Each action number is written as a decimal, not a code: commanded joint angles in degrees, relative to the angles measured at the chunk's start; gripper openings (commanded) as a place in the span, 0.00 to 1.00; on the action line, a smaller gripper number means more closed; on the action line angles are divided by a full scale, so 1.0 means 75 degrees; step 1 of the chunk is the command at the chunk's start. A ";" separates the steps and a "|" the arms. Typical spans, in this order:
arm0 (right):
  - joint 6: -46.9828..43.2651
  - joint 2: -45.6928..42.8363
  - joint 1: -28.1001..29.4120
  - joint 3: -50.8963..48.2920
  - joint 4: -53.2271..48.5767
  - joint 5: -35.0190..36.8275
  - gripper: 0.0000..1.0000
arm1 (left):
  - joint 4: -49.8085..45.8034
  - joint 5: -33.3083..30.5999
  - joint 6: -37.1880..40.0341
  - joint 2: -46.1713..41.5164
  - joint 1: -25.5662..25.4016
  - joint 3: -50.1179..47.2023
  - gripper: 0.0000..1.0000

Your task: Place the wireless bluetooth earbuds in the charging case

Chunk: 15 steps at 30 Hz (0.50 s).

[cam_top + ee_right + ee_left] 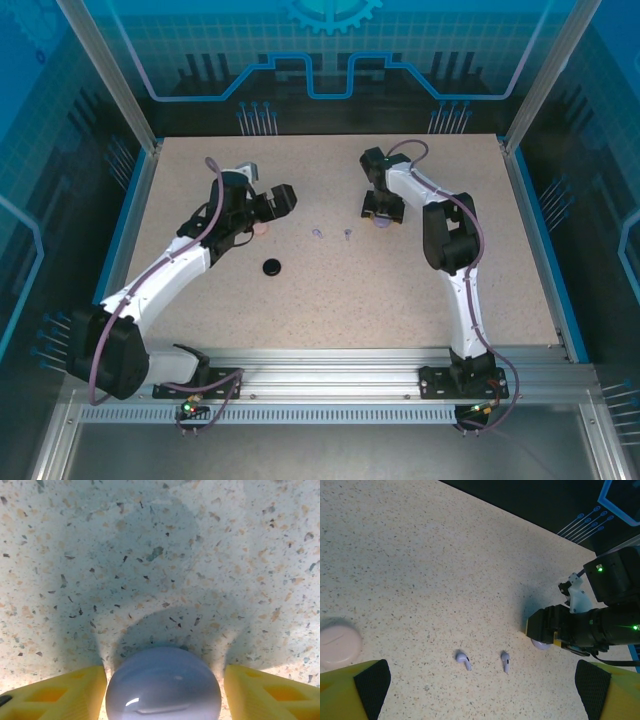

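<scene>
Two lavender earbuds (463, 660) (tiny, glossy, short-stemmed) lie side by side on the speckled table (420, 555). They are near the round lavender case (163, 686), which the right gripper (165, 677) straddles unclenched. The left gripper (480, 682) gapes wide, holding nothing.

Table top (350, 290): matt, speckled, stone-like surface. Lavender case (163, 685): smooth, glossy plastic carrying a bright highlight. Lavender earbuds (463, 660) (505, 661): smooth, faintly glossy plastic. Pale pink case (339, 642): smooth, matt. Near rail (330, 385): bare, dull-finished metal.
</scene>
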 commanded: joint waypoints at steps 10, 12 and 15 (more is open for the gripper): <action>-0.0608 -0.0522 -0.0269 -0.1334 0.1120 -0.0930 0.34 | 0.0700 0.0811 0.0147 -0.0026 -0.0371 -0.0110 0.99; -0.0564 -0.0897 -0.0264 -0.1749 0.1331 -0.1110 0.31 | 0.0980 0.0779 0.0023 -0.0057 -0.0612 -0.0340 0.99; -0.0340 -0.1604 -0.0257 -0.2426 0.1643 -0.1319 0.31 | 0.1435 0.0288 -0.0319 -0.0034 -0.1143 -0.0746 0.99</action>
